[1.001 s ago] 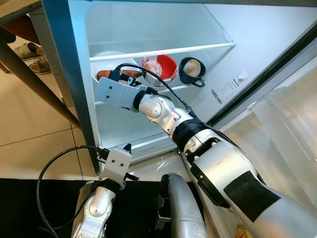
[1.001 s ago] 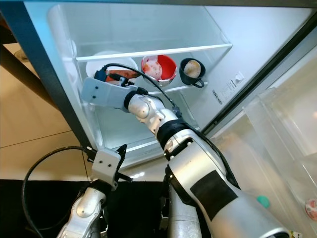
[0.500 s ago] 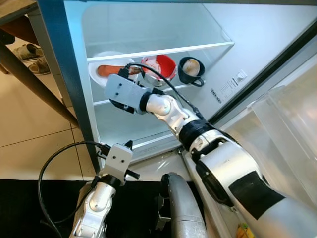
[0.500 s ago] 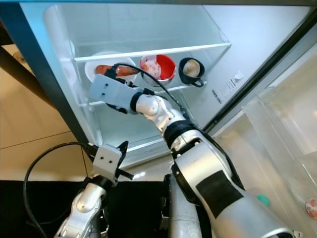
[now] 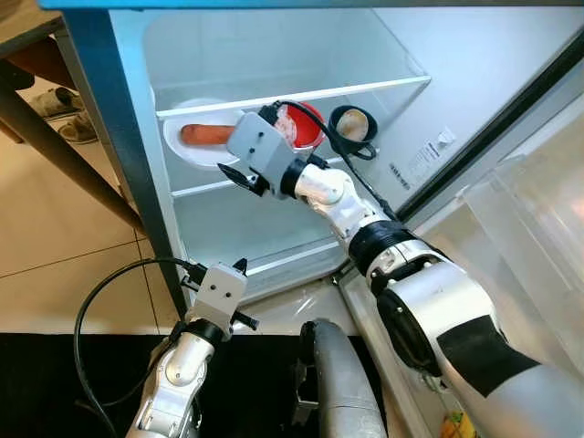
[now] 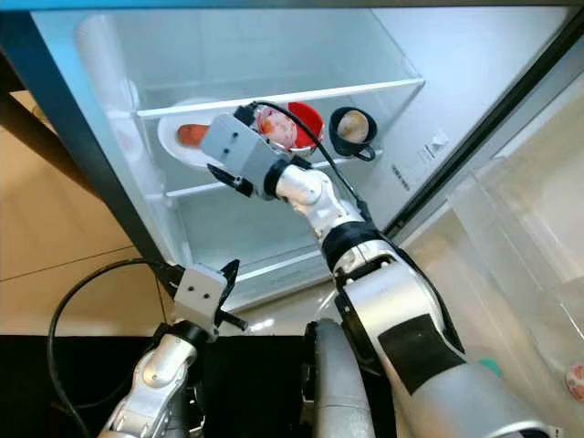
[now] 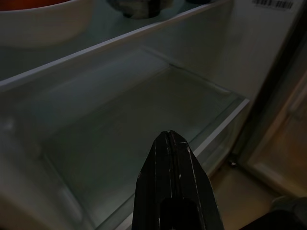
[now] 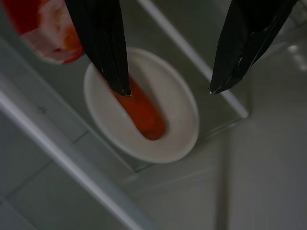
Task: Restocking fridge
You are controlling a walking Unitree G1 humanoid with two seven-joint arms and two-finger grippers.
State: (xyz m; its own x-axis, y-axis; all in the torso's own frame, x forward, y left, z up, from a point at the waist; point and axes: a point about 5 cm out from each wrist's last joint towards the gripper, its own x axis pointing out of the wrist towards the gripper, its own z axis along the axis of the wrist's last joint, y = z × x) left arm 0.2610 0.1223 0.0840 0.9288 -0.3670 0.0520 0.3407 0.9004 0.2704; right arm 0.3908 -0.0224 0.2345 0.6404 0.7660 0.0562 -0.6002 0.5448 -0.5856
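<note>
A white plate (image 5: 179,149) with an orange carrot (image 5: 205,134) lying on it sits at the left of the fridge's middle shelf. To its right stand a red bowl of food (image 5: 308,120) and a black cup (image 5: 352,124). My right gripper (image 8: 169,90) hovers open just in front of the plate, a little apart from it, with nothing between its fingers. In the right wrist view the carrot (image 8: 144,112) lies beyond the fingertips. My left gripper (image 7: 170,139) is shut, low before the fridge's bottom shelf (image 7: 144,120).
The fridge door (image 5: 529,210) stands open at the right with clear bins. A dark table leg (image 5: 64,155) slants across the tiled floor at the left, with shoes (image 5: 68,123) behind it. The glass shelf edge (image 5: 292,94) runs above the dishes.
My right gripper has drawn back from the plate and moved to the right, and the carrot it covered now lies bare on the plate. The left arm has barely moved.
</note>
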